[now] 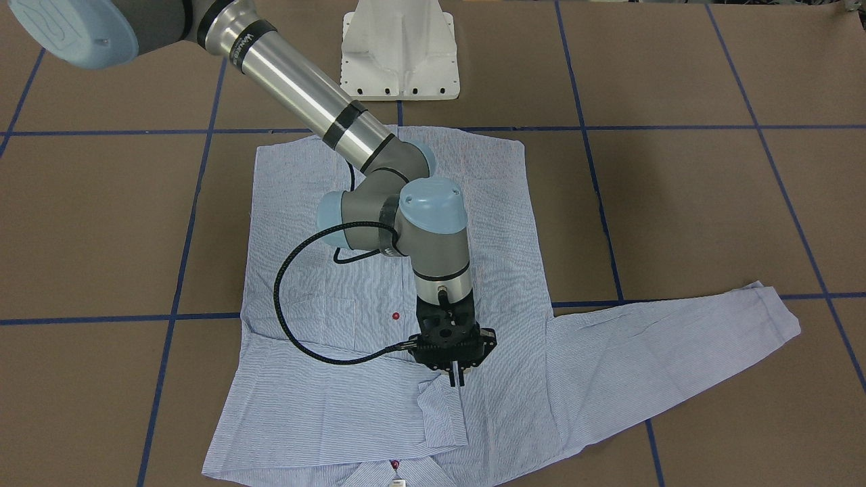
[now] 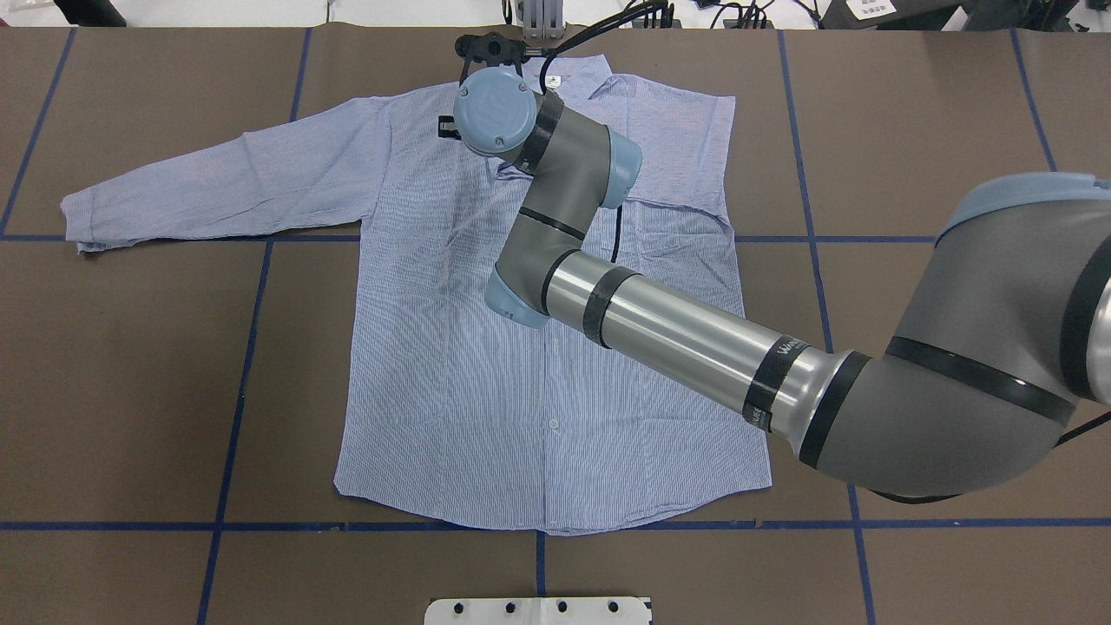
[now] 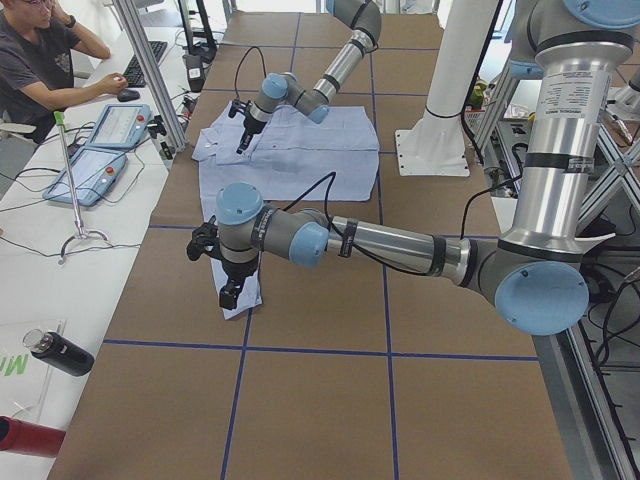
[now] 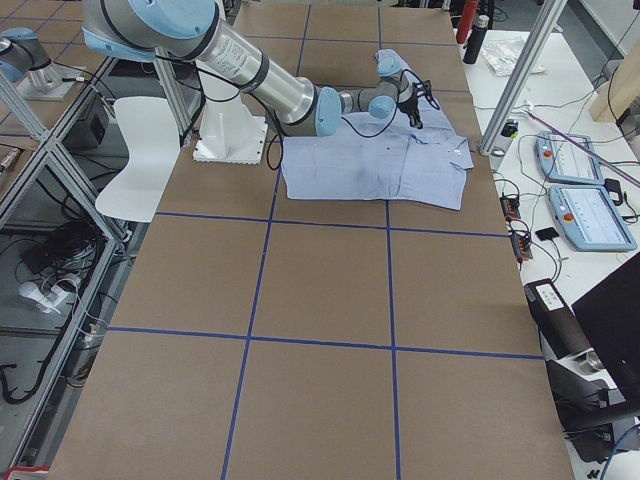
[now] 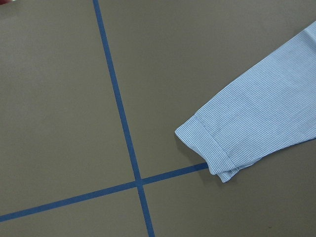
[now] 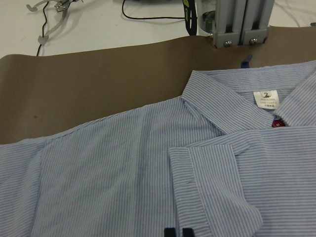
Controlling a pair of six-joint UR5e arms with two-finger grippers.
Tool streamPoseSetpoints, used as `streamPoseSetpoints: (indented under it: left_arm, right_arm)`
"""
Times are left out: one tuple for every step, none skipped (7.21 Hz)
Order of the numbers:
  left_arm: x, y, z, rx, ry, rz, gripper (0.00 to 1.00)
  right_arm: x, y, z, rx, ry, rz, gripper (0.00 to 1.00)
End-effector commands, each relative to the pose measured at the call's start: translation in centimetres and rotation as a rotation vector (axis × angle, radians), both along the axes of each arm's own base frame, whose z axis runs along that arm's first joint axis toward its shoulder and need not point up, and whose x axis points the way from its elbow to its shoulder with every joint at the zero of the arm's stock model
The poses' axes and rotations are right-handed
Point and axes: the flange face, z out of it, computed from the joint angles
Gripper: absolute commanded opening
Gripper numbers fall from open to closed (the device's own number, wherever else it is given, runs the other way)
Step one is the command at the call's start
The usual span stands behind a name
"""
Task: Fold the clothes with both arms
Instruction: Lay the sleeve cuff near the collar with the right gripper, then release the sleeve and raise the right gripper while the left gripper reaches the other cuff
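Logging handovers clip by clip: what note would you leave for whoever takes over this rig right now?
Right claw: tips close together at the folded sleeve's cuff, near the collar; grip on cloth unclear.
Left claw: above the outstretched sleeve's cuff; open or shut unclear.
Shirt: flat on the table, front up, collar away from the robot.
Done: one sleeve folded across the chest. Left: the other sleeve, then the body.

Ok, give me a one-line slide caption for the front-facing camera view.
Right gripper at the folded-in cuff of a striped shirt; the other sleeve lies stretched out flat.
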Motion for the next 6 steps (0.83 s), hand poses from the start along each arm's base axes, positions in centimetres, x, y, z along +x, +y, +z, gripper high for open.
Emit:
streamPoseSetpoints:
  left_arm:
    - [0.1,-0.4,-0.3,-0.042,0.014,-0.050,0.99]
    - [2.0,-1.0,-1.5,-0.056,0.039,-0.081,0.99]
    - [2.6,-1.3,0.2,-0.043,0.060,-0.110,0.99]
    - [3.1,-1.6,2.8,-0.052,0.099,-0.178,0.99]
    - [4.8,-1.4,5.4,-0.090,0.133,-0.220,0.99]
    - [6.8,-1.4,6.2,-0.132,0.137,-0.269,0.99]
  right_arm:
    - [0.6,-0.2,-2.2,0.007,-0.030,-0.013,0.15]
    - [2.0,-0.7,-3.6,0.006,-0.050,-0.015,0.16]
    - [4.0,-0.7,-6.1,-0.045,-0.021,-0.029,0.45]
    - [7.3,-0.6,-7.4,-0.090,-0.028,-0.063,0.88]
    - [10.5,-0.3,-7.3,-0.129,-0.046,-0.098,0.98]
    - [13.4,-0.3,-7.1,-0.179,-0.035,-0.129,0.98]
